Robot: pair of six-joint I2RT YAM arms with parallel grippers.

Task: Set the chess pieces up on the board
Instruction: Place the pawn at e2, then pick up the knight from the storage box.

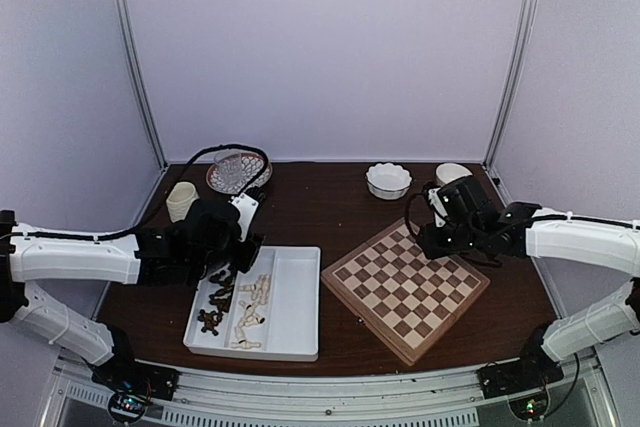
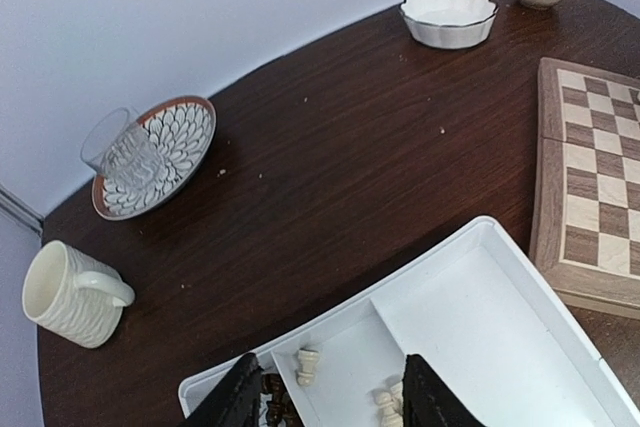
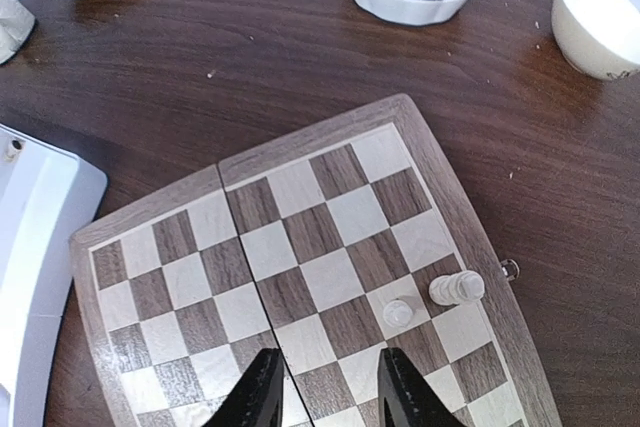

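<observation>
The chessboard (image 1: 405,292) lies at centre right. Two cream pieces stand near its far right edge, one small (image 3: 398,312) and one taller (image 3: 457,289). My right gripper (image 3: 328,392) is open and empty well above the board, near those two pieces; it also shows in the top view (image 1: 432,239). My left gripper (image 2: 335,399) is open and empty over the white tray (image 1: 300,352). Loose cream pieces (image 2: 307,367) lie in the tray, well below its fingers. Dark pieces (image 2: 275,409) lie in the section by the left finger. In the top view the cream pieces (image 1: 255,309) and dark pieces (image 1: 214,309) fill the tray's left part.
The tray's right compartment (image 2: 500,327) holds nothing. A patterned plate with a glass on it (image 1: 238,172) and a cream mug (image 1: 181,200) stand at back left. A scalloped white bowl (image 1: 388,180) and a small bowl (image 1: 451,174) stand behind the board.
</observation>
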